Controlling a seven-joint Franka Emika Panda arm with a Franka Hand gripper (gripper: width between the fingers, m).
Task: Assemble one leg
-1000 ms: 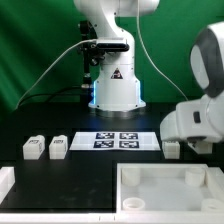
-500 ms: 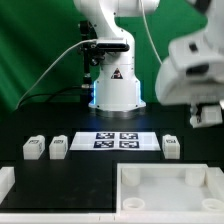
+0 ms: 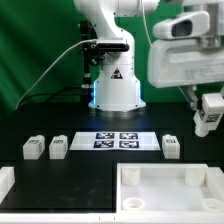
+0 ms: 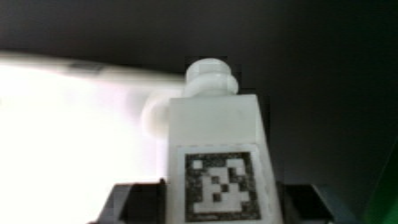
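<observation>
End effector (image 3: 209, 110) closed on 1 leg (image 4: 217, 130), which I've now raised off the counter (image 3: 90, 172); ready for the base (image 3: 160, 169)

The black table (image 3: 90, 172) carries the marker board (image 3: 118, 140) flat at centre. One leg (image 3: 33, 148) and a second leg (image 3: 58, 147) stand apart to the exterior view's left of it, and a third leg (image 3: 171, 147) just beside its other end. A large white moulded base (image 3: 124, 186) lies nearest the camera on the exterior view's right; the arm's pedestal (image 3: 116, 95) stands behind.
</observation>
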